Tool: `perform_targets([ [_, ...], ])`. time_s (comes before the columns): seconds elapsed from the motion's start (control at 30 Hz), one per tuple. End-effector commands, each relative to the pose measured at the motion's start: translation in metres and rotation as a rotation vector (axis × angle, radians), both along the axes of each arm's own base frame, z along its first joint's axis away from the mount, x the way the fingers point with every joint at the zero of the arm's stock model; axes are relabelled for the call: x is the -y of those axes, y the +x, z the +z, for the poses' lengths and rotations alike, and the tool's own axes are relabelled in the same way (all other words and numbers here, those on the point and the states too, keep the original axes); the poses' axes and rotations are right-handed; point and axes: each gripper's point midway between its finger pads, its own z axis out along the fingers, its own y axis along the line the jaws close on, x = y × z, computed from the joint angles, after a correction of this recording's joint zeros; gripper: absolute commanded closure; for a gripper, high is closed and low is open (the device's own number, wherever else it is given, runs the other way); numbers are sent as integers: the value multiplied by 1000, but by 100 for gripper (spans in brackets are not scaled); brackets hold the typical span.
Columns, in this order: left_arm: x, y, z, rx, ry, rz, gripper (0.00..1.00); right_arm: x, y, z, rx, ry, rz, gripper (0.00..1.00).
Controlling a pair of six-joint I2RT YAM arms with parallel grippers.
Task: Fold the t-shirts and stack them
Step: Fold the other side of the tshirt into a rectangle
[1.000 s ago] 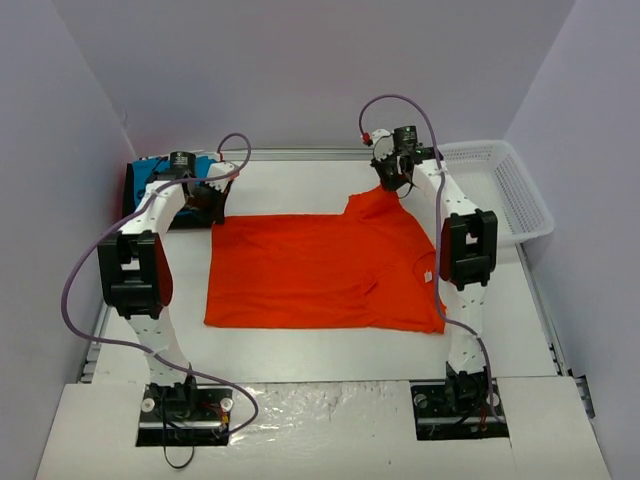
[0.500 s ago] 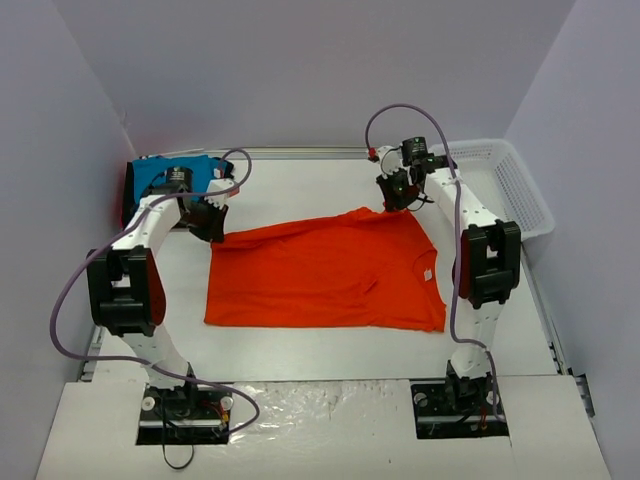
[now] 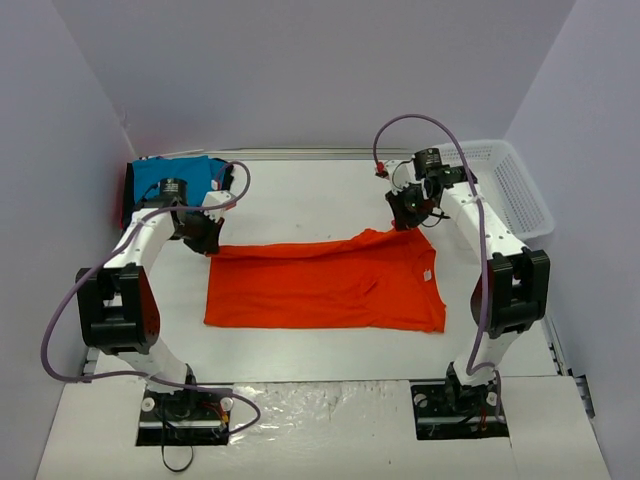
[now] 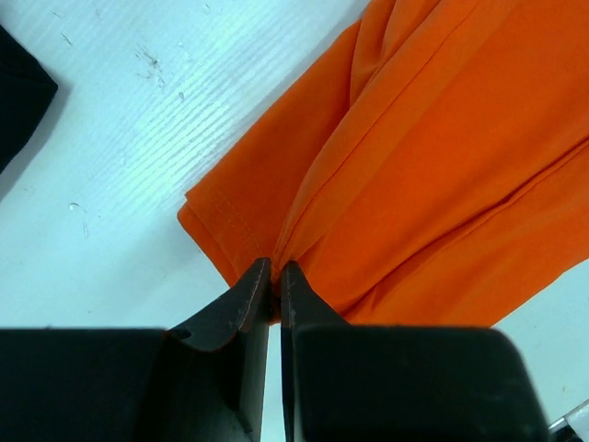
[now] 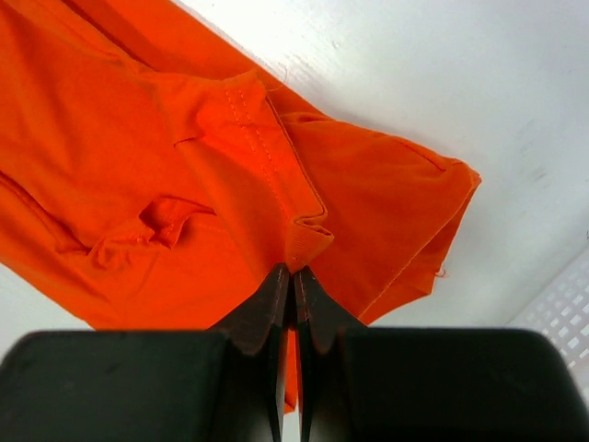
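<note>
Orange-red cloth dominates the overhead view: the orange-red t-shirt (image 3: 325, 290) lies mid-table with its near half flat. Its far edge is lifted at both corners, one by the left gripper (image 3: 205, 238) and one by the right gripper (image 3: 405, 216). The turquoise t-shirt (image 3: 165, 178) sits folded at the far left corner. I'd carry both corners toward me level and in step, so the fold lands square on the near hem.

At the left wrist, my jaws are clamped on a bunched hem corner, with the black t-shirt (image 4: 18, 92) off to one side.

At the right wrist, the jaws pinch a stitched seam fold. The bite looks thin, so I'd go slowly.
</note>
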Motion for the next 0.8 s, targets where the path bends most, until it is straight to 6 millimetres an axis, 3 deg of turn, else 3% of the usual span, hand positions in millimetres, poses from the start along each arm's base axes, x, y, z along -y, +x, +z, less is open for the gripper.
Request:
perform_targets([
  [0.0,-3,-8,19,56,16,-33,98,8,-26,9,-38,-19,18,100],
  [0.17,-4,-22,16,57,34,-55,98,13,-40,15,-40,-31,24,100],
  [0.77,-7,-79,5,33,79,-143,98,25,-106,-6,-191,-68,69,100],
])
